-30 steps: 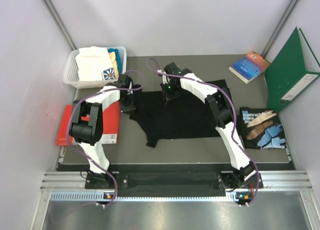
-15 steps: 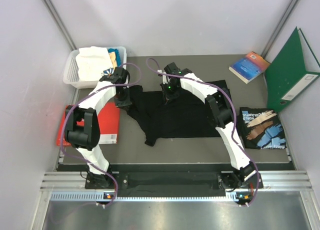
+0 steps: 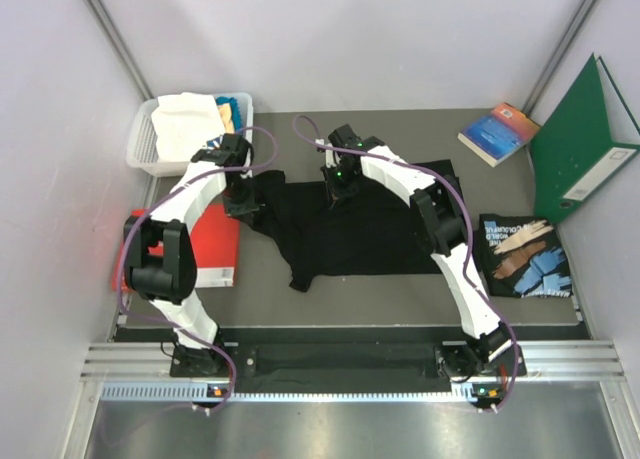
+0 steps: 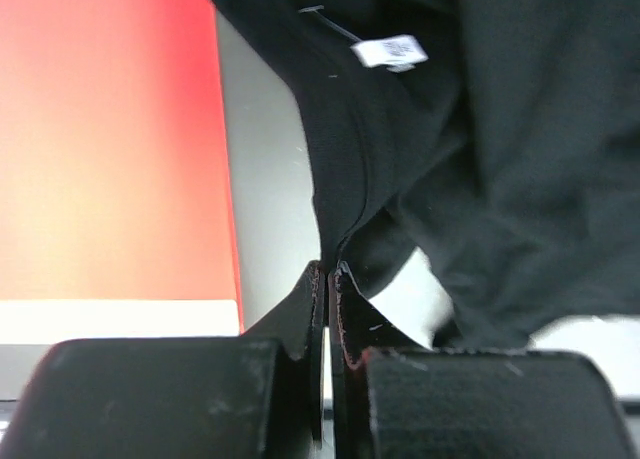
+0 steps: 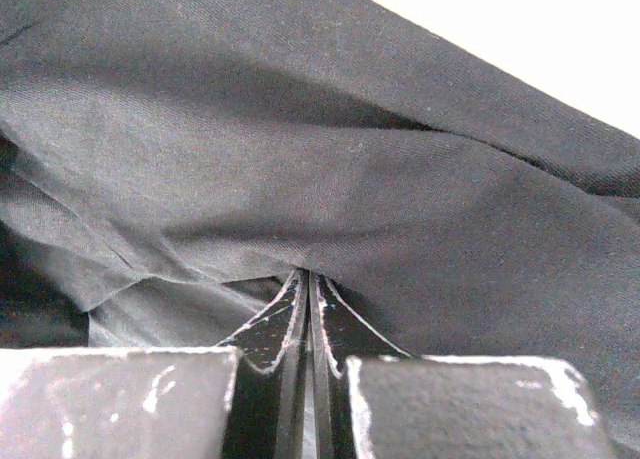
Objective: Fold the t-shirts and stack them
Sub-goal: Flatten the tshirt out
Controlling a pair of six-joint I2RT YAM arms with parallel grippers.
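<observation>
You have the left gripper (image 4: 328,271) pinched shut on the left edge of the black t-shirt (image 3: 365,234) lying on the table (image 3: 400,291), and the right gripper (image 5: 308,279) clamped on its far fold, likely to pull it flat for folding.

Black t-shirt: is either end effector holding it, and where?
Both: left end effector pinches the black t-shirt at its left edge, right end effector at its far edge.

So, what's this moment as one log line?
left gripper: shut on black t-shirt | right gripper: shut on black t-shirt | fold: pending
</observation>
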